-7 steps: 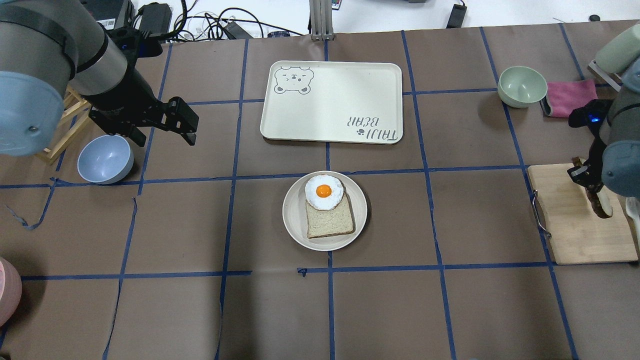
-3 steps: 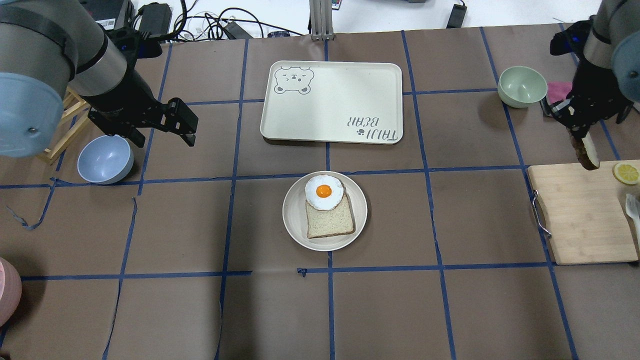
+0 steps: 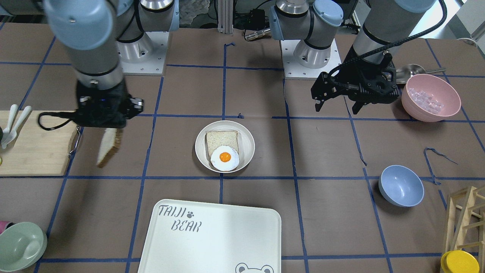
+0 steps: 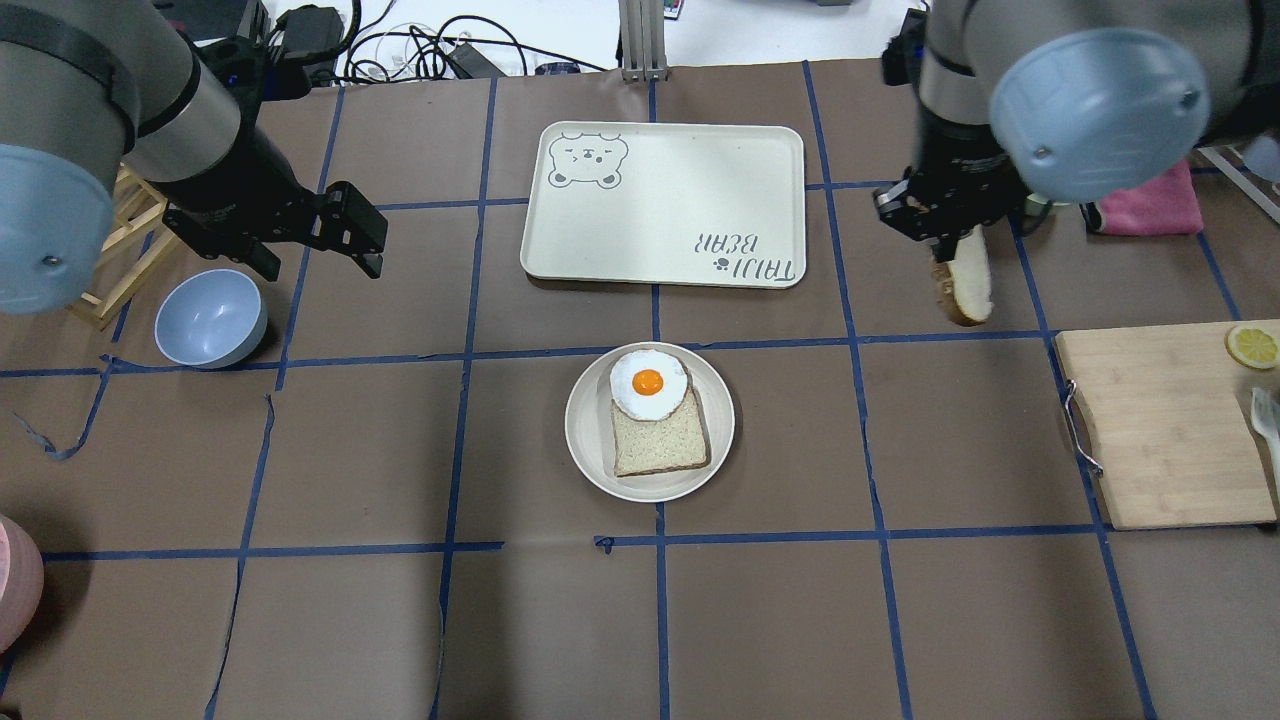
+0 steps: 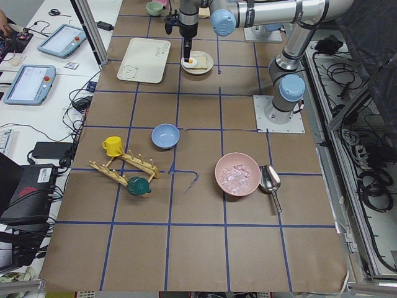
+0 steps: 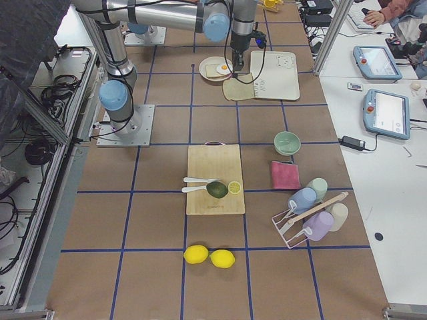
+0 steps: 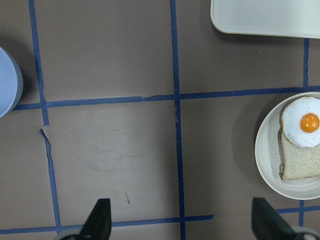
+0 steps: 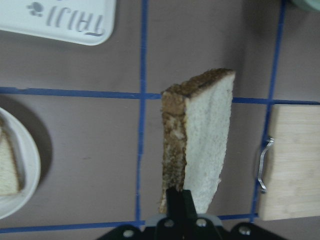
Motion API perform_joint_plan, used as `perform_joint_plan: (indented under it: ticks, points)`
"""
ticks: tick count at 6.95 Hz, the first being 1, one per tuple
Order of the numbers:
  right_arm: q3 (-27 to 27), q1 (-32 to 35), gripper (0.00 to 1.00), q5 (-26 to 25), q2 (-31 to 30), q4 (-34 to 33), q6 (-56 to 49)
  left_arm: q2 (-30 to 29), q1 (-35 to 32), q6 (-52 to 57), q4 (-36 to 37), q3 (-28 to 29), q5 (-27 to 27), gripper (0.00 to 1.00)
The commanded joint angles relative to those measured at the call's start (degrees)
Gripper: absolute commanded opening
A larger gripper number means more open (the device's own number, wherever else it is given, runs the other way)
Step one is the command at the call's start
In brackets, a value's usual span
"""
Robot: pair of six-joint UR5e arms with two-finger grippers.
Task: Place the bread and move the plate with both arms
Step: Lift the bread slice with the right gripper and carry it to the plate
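Note:
My right gripper (image 4: 952, 243) is shut on the bread (image 4: 963, 287), a dark-crusted slice that hangs on edge above the table, right of the tray. It also shows in the right wrist view (image 8: 200, 145) and the front view (image 3: 108, 148). The plate (image 4: 585, 420) sits at the table's middle and holds a paler slice (image 4: 660, 440) with a fried egg (image 4: 648, 383) on top. My left gripper (image 4: 322, 266) is open and empty, above the table left of the plate, near the blue bowl.
The "TAIJI BEAR" tray (image 4: 660, 200) lies behind the plate. A blue bowl (image 4: 210, 318) and wooden rack (image 4: 125, 250) stand at the left. A cutting board (image 4: 1160, 430) with a lemon slice (image 4: 1252, 346) is at the right. A pink bowl (image 3: 430, 98) is near the left arm.
My right arm lifted the bread off the cutting board and carried it forward and then left, to beside the tray. The left gripper has barely moved.

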Motion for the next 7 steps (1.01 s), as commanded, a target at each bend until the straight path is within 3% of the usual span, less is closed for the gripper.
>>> perform_joint_plan:
  ticks: [1,3,4,7]
  points:
    - [0.0,14.1,0.00,2.4,5.6,-6.8,17.5,0.2,0.0,-0.5,0.2,0.1,-0.4,1.00]
    - [0.5,22.2,0.00,2.2,10.8,-13.1,26.5,-0.6,0.0,-0.3,0.2,-0.4,-0.1,1.00]
    - [0.6,23.6,0.00,2.4,12.4,-16.6,29.3,-0.2,0.0,-0.4,0.1,-0.1,-0.1,1.00]
    - [4.5,23.9,0.00,1.6,12.5,-17.1,32.9,-0.1,0.0,-0.5,0.3,-0.3,0.3,1.00]
